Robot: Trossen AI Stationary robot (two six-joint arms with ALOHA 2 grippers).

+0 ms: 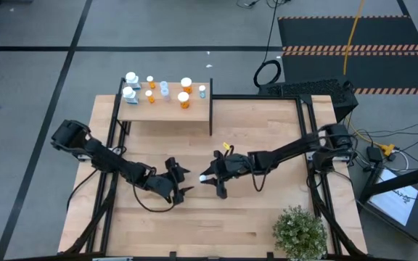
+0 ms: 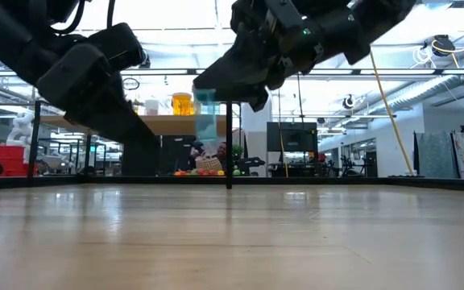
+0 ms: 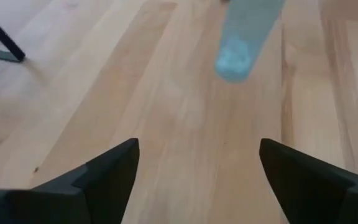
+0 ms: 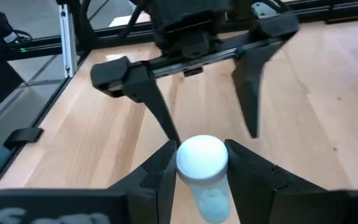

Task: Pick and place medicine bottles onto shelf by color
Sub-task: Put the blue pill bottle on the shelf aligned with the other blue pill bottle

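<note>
Tabletop [image 1: 267, 210]: light wood, bare across the middle, potted plant [image 1: 300, 232] at the near right corner. Shelf [image 1: 167, 110] at the far edge, carrying roughly 9 medicine bottles [image 1: 185, 100]: white ones toward the left end, orange-amber and pale bluish ones mixed further right, so colour grouping looks only partly done. Both arms meeting above mid-table, well short of the shelf. Right gripper [image 4: 201, 171] clenched on 1 pale bluish bottle [image 4: 202, 163], white cap up between the fingers, held clear of the wood; same bottle visible in the low view as a pale blue body under the right wrist. Left gripper [image 4: 207, 124] directly facing it, fingers [image 3: 114, 174] spread wide and holding nothing, bottle just beyond their tips but not touching. Judged step: mid-air handover of the bluish bottle, with the left side released and the right side carrying. Next move, as a judgement: clear the 2 grippers from each other without clipping the bottle, carry it to the shelf, set it upright beside the other bluish bottles. Calls for a level wrist, a gap among the crowded bottles, and a slow descent to avoid toppling neighbours.
</note>
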